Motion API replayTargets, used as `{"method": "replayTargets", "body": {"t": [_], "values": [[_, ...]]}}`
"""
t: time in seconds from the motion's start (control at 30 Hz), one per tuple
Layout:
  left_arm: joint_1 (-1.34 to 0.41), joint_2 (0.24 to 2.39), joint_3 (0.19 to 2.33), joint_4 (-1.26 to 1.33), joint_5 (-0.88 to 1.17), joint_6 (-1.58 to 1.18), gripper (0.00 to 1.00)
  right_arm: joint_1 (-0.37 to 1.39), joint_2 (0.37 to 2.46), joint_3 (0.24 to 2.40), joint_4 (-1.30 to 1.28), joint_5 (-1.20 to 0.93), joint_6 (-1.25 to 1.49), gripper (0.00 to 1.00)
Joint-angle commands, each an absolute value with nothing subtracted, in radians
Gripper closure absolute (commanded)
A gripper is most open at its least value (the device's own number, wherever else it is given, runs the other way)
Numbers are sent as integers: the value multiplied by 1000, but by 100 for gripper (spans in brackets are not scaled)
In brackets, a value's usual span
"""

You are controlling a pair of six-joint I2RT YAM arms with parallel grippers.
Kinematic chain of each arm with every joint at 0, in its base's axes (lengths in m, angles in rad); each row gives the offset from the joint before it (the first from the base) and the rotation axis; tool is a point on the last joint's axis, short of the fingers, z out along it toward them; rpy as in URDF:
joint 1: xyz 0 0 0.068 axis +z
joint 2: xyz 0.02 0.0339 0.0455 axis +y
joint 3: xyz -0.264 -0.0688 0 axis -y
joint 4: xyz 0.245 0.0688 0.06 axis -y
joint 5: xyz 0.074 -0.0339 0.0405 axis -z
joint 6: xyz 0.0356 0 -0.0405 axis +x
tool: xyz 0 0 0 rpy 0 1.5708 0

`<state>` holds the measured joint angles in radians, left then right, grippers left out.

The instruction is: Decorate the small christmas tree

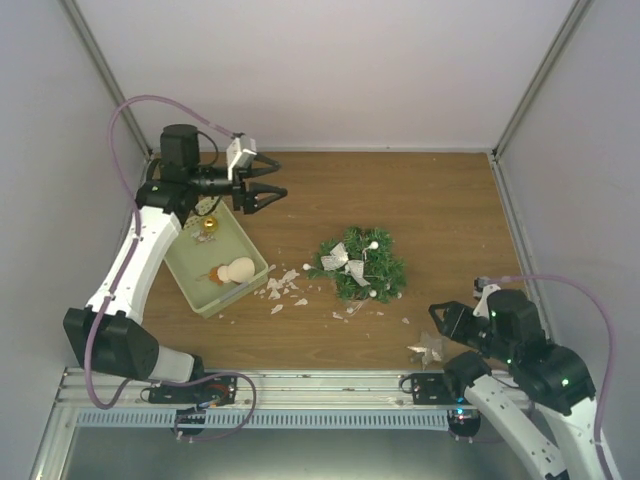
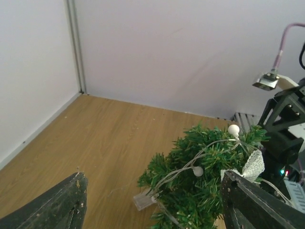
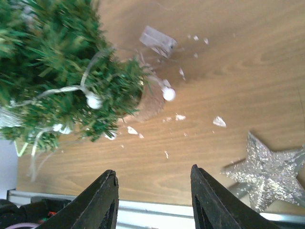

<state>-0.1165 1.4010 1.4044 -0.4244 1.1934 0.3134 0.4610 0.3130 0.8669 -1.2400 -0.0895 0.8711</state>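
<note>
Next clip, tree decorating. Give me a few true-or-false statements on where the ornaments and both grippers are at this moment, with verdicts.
1. The silver star lies on the table by the right gripper. True.
2. The left gripper holds the gold ball. False: its jaws stand open and empty; the gold ball lies in the pale green tray.
3. The small christmas tree carries a silver bow. True.
4. The right gripper is shut on the silver star. False: its jaws are open with nothing between them.
5. In the top view the pale green tray is right of the small christmas tree. False: it is left of it.
</note>
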Motion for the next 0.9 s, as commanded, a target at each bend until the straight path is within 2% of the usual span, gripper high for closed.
{"method": "replayTargets", "body": {"t": [0.0, 0.1, 0.2, 0.3, 0.43, 0.57, 0.63, 0.87], "values": [[-228, 1410, 1486, -613, 1044, 536, 23, 467, 345, 861, -1306, -132, 937, 56], [-261, 1388, 1462, -612, 1006, 558, 22, 467, 403, 861, -1315, -118, 951, 55], [-261, 1356, 1421, -559, 985, 554, 21, 467, 445, 865, -1324, -114, 961, 48], [-263, 1347, 1413, -559, 976, 557, 19, 466, 491, 867, -1327, -113, 963, 47], [-308, 1373, 1456, -689, 992, 640, 18, 466, 495, 886, -1291, -57, 1015, 45], [-496, 1378, 1428, -779, 875, 716, 19, 465, 514, 963, -1209, 105, 1049, 43], [-598, 1352, 1381, -753, 770, 723, 19, 465, 568, 984, -1172, 144, 1032, 37], [-963, 1369, 1291, -677, 488, 746, 18, 465, 677, 1015, -1127, 345, 1013, 29]]}}
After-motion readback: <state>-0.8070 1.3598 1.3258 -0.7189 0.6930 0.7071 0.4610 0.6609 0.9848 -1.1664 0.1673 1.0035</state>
